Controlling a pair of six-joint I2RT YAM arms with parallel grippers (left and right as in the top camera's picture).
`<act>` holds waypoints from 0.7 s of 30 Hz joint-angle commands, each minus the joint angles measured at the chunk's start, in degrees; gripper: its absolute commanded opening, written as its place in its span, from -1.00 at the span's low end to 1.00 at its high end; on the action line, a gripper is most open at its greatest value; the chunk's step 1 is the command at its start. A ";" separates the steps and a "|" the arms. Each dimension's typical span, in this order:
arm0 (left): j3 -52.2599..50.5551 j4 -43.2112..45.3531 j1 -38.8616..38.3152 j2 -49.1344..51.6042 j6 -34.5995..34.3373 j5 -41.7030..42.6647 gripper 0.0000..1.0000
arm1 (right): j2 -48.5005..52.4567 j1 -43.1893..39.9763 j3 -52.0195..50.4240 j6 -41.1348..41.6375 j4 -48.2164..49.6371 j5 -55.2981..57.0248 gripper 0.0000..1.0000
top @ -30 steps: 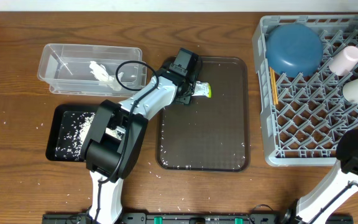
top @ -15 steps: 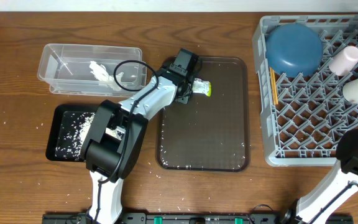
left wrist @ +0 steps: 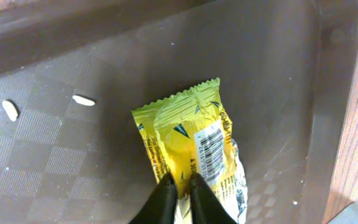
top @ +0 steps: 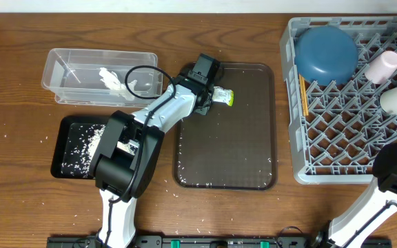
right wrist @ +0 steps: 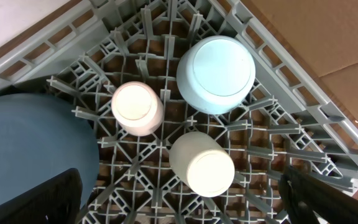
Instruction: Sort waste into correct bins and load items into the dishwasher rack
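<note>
The yellow-green snack wrapper [left wrist: 191,140] [top: 224,97] lies at the top of the brown serving tray [top: 240,151]. My left gripper [left wrist: 179,185] [top: 209,94] is shut on its near end, with the foil pinched between the two black fingertips. Over the grey dishwasher rack [top: 336,131] [right wrist: 303,81] my right gripper [right wrist: 179,177] hangs open and holds nothing. Under it stand the pink cup [right wrist: 137,107], the pale blue cup [right wrist: 216,73] and the white cup [right wrist: 202,163]. The dark-blue bowl [top: 324,52] and the chopsticks [top: 302,95] are in the rack too.
A clear tub [top: 67,62] at the back left holds the crumpled napkin [top: 110,79]. In front of it a black tray [top: 64,148] holds rice [top: 81,145]. Stray grains [left wrist: 83,99] lie on the serving tray and on the table.
My left gripper has closed on the wrapper's end, which it straddled while still apart before. The arm has hardly moved. The right side is unchanged.
</note>
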 commanded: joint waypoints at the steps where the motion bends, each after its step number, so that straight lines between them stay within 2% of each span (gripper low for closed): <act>1: -0.46 -0.33 -0.02 0.83 5.01 -1.11 -0.87 | 0.28 -0.81 -0.04 0.22 0.00 0.20 0.99; 7: -0.46 -0.37 -0.02 -0.90 11.76 -0.63 -0.88 | 0.28 -0.81 -0.04 0.22 0.00 0.20 0.99; 13: -0.46 -0.24 0.00 -7.34 16.13 -1.09 -0.88 | 0.28 -0.81 -0.04 0.22 0.00 0.20 0.99; 21: -0.46 -0.59 0.63 -16.28 26.56 -9.44 -0.88 | 0.28 -0.81 -0.04 0.22 0.00 0.20 0.99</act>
